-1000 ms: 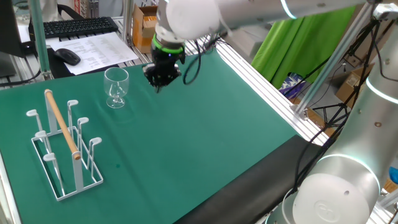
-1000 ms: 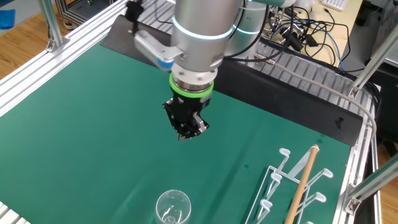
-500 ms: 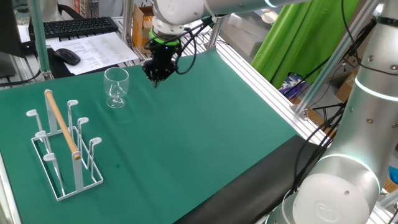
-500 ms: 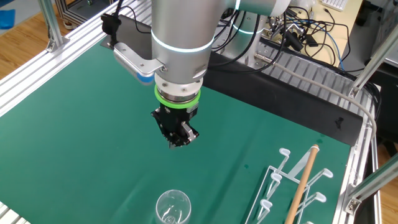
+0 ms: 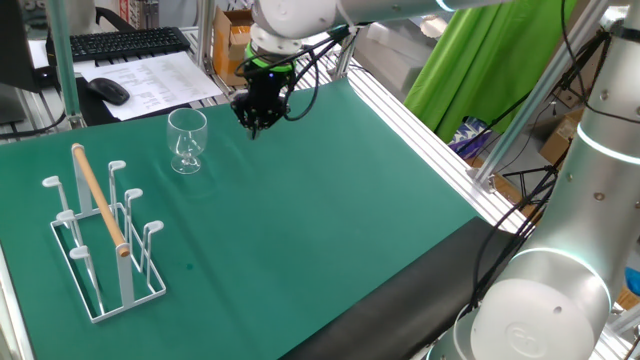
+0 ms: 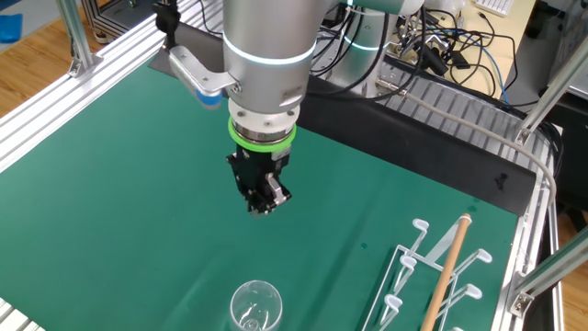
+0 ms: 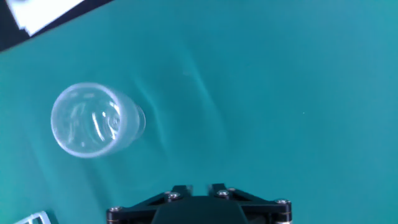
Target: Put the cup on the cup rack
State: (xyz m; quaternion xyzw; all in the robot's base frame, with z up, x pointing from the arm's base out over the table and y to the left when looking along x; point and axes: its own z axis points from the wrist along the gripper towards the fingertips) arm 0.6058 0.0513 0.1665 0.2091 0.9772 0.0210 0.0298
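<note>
- the cup [image 5: 187, 139], a small clear stemmed glass, stands upright on the green table mat [image 5: 330, 210], foot down, rim up, apparently empty.
- it sits near the far edge of the mat in one fixed view, between the cup rack [image 5: 100, 235] and the gripper [image 5: 254, 127], touching neither.
- the cup rack stands apart from the glass, white wire pegs pointing up and a light wooden rod [image 5: 98, 199] running along the top; no peg carries anything.
- the gripper hangs above the mat beside the glass, pointing down and holding nothing.
- its fingers look close together, with at most a narrow gap at the tips; the views do not show clearly whether they are fully together, so i cannot tell.
- the hand view looks straight down into the open mouth of the glass [image 7: 93, 120], which lies off to one side of the gripper body [image 7: 199, 208], not under it.
- handling, as a judgement: the glass is probably light, rigid and brittle, and its smooth bowl is likely slippery between hard fingers.
- the narrow foot makes it easy to tip if nudged sideways.
- the bowl wall looks like the sensible place to grip, with a gentle squeeze; the stem is thin and low to the mat.
- the fingers would have to spread wider first to straddle the bowl.
</note>
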